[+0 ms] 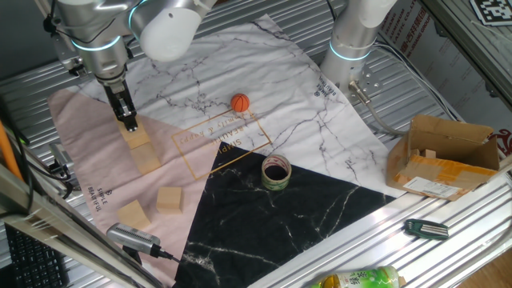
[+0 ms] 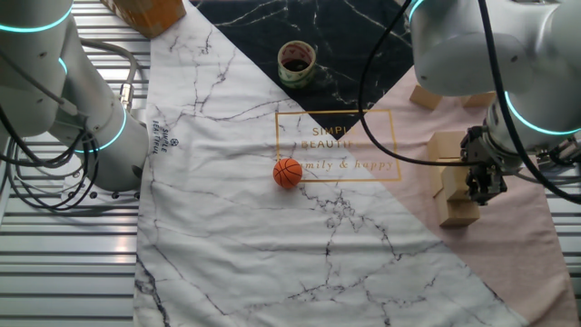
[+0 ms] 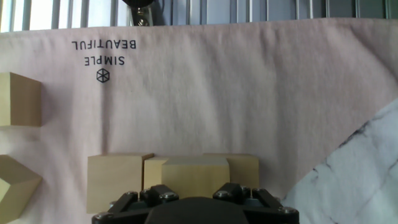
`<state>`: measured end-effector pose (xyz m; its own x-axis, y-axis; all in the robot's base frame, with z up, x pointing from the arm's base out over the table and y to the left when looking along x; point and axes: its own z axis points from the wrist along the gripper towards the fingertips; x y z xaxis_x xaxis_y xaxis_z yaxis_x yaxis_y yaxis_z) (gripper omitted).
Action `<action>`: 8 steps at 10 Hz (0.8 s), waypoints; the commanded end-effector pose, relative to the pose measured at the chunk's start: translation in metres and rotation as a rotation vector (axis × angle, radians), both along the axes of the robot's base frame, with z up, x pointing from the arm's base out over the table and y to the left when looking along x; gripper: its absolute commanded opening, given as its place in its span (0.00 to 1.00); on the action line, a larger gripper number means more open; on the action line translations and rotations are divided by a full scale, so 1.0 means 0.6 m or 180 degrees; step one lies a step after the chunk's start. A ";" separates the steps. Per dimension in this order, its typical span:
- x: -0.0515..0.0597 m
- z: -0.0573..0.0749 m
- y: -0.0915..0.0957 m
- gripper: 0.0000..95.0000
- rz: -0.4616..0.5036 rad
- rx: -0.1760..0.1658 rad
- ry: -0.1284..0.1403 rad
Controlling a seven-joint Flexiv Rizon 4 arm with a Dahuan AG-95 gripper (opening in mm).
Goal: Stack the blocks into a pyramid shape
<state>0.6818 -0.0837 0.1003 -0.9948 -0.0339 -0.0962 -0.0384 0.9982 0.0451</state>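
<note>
My gripper (image 1: pixel 129 122) hangs over the pink part of the cloth, and it looks shut on one tan block (image 1: pixel 138 138). In the hand view this held block (image 3: pixel 186 174) fills the middle, right in front of the hand, and the fingertips themselves are hidden. Just beneath it lies a row of blocks (image 1: pixel 147 158), with its ends showing left (image 3: pixel 117 182) and right (image 3: pixel 244 169) of the held one. From the other fixed view, my gripper (image 2: pixel 478 193) sits over the middle of that row (image 2: pixel 458 212). Two loose blocks (image 1: pixel 170 198) (image 1: pixel 134 214) rest nearer the cloth's front edge.
An orange ball (image 1: pixel 240 102) lies mid-cloth and a tape roll (image 1: pixel 276 172) at the black patch's edge. An open cardboard box (image 1: pixel 444 156) stands at the right. A second arm's base (image 1: pixel 352 48) is at the back, and a plug with cable (image 1: pixel 138 238) near the loose blocks.
</note>
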 end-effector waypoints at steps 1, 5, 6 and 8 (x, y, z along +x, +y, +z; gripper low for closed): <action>0.000 0.000 0.000 0.00 -0.0001 0.0000 -0.0006; 0.000 0.000 0.000 0.20 0.0000 0.0007 -0.0002; 0.000 0.000 0.000 0.20 0.0017 0.0005 -0.0002; 0.000 0.000 0.000 0.40 0.0030 0.0020 -0.0004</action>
<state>0.6811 -0.0838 0.1001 -0.9943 -0.0423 -0.0982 -0.0474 0.9976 0.0512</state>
